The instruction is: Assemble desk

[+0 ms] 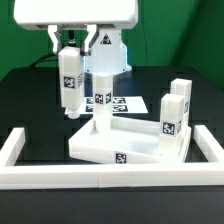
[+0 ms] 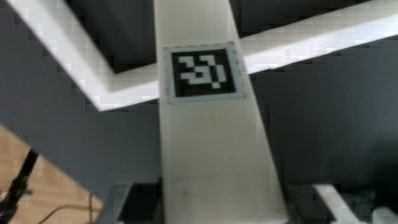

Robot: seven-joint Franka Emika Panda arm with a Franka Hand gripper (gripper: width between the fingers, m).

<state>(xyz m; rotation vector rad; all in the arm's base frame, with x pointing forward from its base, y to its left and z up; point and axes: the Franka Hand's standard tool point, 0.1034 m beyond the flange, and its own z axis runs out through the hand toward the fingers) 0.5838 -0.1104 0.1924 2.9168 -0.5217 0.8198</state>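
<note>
Look first at your two-finger claw (image 1: 72, 48): its jaws stand partly apart and are closed on the upper end of a white rectangular plastic block leg (image 1: 69, 85), which hangs upright below the claw, clear of the dark table (image 1: 30, 100). That held leg bears a small black-and-white square tag on the face toward the exterior camera; in the wrist view the same leg (image 2: 210, 130) runs straight away from the claw with one such tag (image 2: 205, 73) on it, a blocky black pattern on white, with no letters or numbers you can read. Below the claw and toward the exterior view's right lies the wide flat white tray-like tabletop (image 1: 120, 148) with raised edges, carrying a square tag on its near edge. A second white leg (image 1: 103, 95) stands upright in the tabletop's far corner, just beside the held leg, with a narrow gap between them. Further from the claw, on the exterior view's right, you see two more white block legs (image 1: 173, 118) standing close together at the tabletop's end, each with a square tag. Behind the standing leg, the thin flat white marker board (image 1: 128, 101) lies on the table, with tags showing. Long low white bars (image 1: 60, 178) fence the workspace nearer the camera than the claw. No brand name or readable writing appears anywhere.
</note>
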